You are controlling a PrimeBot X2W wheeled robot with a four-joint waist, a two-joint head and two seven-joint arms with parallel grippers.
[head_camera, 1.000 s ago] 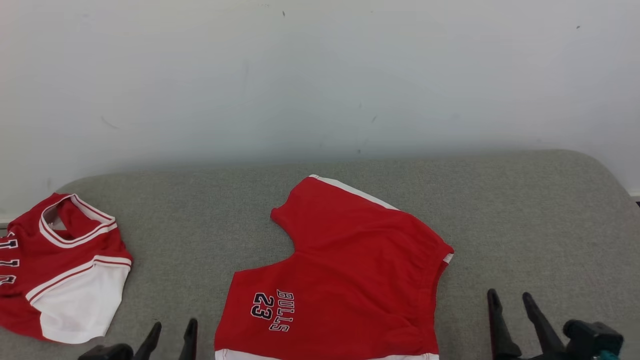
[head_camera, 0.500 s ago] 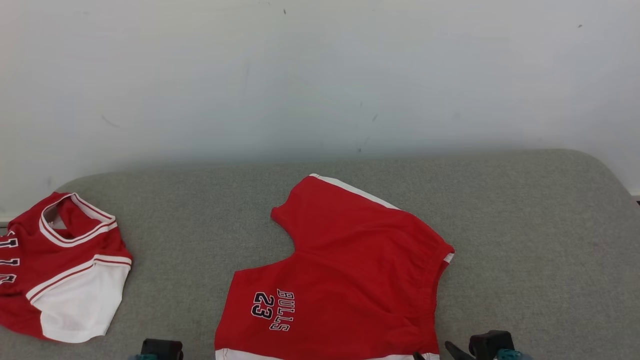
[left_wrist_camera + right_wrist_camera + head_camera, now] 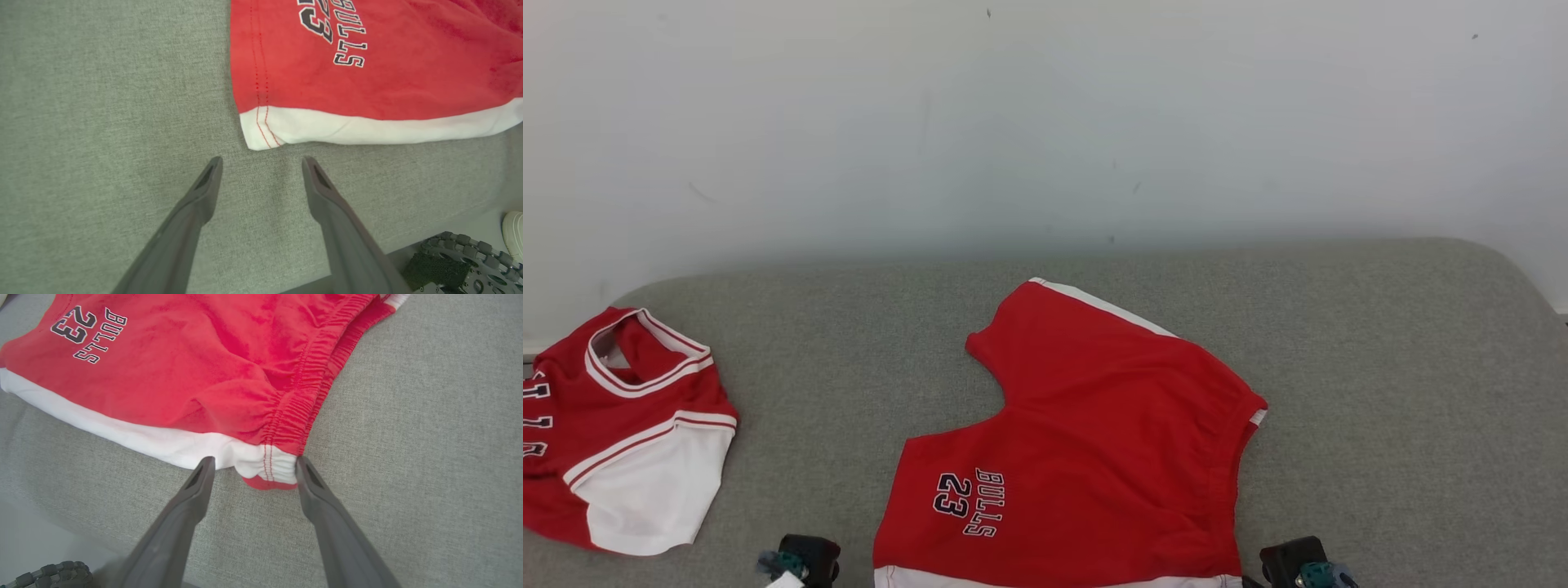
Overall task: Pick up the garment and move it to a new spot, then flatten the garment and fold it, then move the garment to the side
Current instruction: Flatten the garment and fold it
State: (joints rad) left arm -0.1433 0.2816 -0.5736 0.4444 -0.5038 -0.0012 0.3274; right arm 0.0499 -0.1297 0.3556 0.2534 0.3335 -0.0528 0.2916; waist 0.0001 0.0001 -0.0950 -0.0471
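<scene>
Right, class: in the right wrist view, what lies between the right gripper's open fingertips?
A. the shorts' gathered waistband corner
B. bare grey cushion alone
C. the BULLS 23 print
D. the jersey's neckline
A: the gathered waistband corner of the red shorts sits between the tips of the open right gripper, well away from the print.

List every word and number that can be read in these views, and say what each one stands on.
"BULLS": on the red shorts, near a white-trimmed leg hem, in dark letters outlined in white.
"23": on the same shorts, right beside "BULLS".
Dark characters on the red and white jersey at the left: cut off by the picture's edge, not readable.
</scene>
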